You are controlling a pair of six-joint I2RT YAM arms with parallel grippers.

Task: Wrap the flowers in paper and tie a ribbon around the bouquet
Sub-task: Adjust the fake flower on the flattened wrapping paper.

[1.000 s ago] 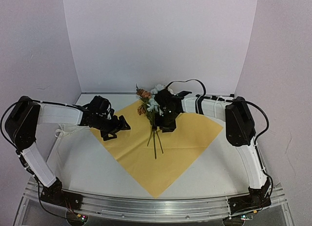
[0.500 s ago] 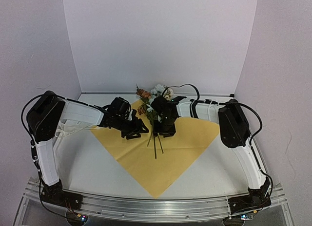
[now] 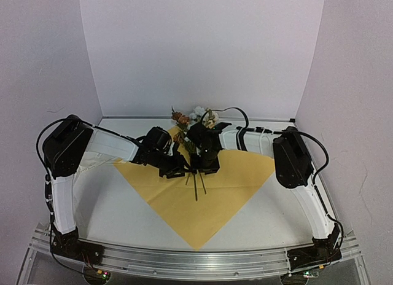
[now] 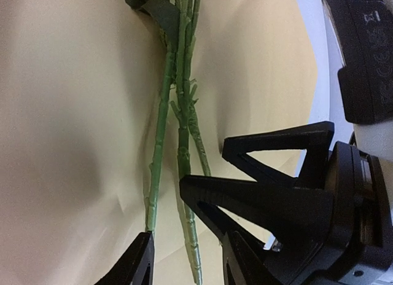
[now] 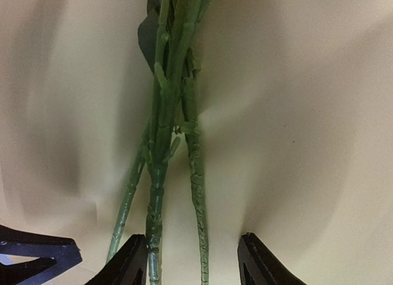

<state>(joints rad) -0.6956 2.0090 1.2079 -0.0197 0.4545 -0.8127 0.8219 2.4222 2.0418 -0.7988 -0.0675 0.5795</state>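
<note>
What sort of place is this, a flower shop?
Probably a robotics lab booth, not a shop: plain white walls box in the table, two robot arms are bolted to a metal rail, and flowers lie on paper.

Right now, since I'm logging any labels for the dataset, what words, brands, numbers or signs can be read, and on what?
No text can be read anywhere.
Small white marking on the black housing at the top right of the left wrist view: too blurred to read.
The paper and the flowers: no print visible.
</note>
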